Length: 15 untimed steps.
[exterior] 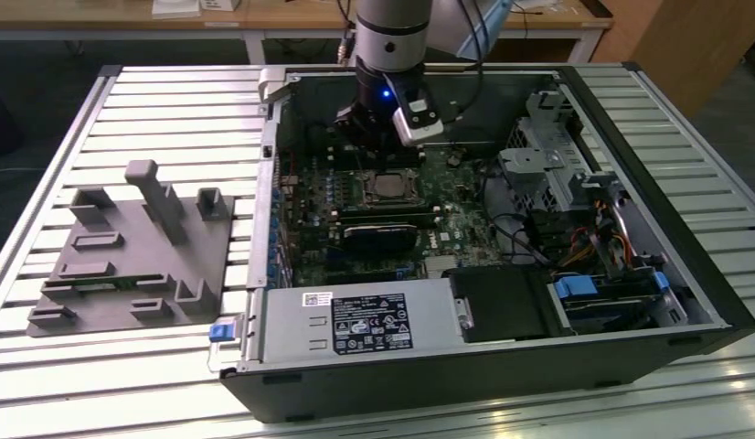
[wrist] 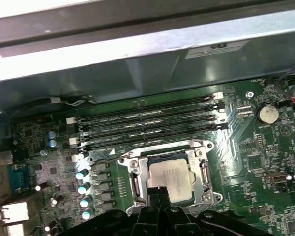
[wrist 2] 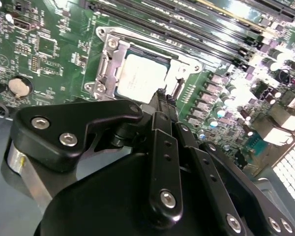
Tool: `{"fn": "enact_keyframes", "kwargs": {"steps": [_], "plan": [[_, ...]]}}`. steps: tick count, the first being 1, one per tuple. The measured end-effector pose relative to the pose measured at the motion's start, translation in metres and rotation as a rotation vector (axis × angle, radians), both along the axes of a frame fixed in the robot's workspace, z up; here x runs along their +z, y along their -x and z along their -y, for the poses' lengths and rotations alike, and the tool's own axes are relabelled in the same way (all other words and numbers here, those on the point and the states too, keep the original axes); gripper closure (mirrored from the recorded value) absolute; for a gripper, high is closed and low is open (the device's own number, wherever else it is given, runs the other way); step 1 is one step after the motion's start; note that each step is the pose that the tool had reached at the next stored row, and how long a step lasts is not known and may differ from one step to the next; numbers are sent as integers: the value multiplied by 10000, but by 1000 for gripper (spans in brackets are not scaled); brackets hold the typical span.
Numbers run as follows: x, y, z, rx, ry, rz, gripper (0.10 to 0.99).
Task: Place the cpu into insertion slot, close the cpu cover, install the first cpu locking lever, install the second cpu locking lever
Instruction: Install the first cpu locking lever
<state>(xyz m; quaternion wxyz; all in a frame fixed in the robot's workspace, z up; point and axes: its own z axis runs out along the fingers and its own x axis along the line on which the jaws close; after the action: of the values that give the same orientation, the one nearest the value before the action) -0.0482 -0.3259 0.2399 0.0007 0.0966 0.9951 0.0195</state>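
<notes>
- A slatted metal table (exterior: 170,91) carries an open computer case (exterior: 475,384) and, towards the exterior view's left, one grey holder block (exterior: 133,247).
- The case holds a green circuit board (exterior: 316,210). On it, the cpu (wrist: 169,177) sits in the insertion slot (wrist: 145,178), with the cpu cover (wrist: 205,171) lying flat around it.
- Long black memory slots (wrist: 147,123) and one coin cell (wrist: 266,114) are on the board.
- The gripper (wrist: 157,194) hangs at the socket's edge, its fingers drawn together.
- The label (exterior: 366,325) on the metal box has print I cannot make out.

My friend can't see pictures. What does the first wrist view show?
A silvery cpu sits in the insertion slot on a green circuit board, with the black gripper right at its edge. Long black memory slots run beside it.
</notes>
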Motion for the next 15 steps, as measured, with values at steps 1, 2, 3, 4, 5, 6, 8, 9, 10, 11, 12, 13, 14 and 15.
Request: {"fn": "enact_keyframes", "kwargs": {"steps": [1,2,3,4,5,6,8,9,10,11,12,13,14,15], "plan": [[0,14,0,0,0,0,980],[0,30,0,0,1,-1,980],[0,48,0,1,1,0,980],[1,70,0,1,1,0,980],[0,96,0,0,0,1,980],[0,121,0,0,0,2,980],[0,161,0,1,0,2,980],[-1,173,0,0,-1,3,980],[0,187,0,0,0,2,980],[0,201,0,0,0,2,980],[0,215,0,0,-1,3,980],[0,227,0,0,0,3,980],[0,240,0,0,0,2,980],[0,253,0,0,0,2,980]]}}
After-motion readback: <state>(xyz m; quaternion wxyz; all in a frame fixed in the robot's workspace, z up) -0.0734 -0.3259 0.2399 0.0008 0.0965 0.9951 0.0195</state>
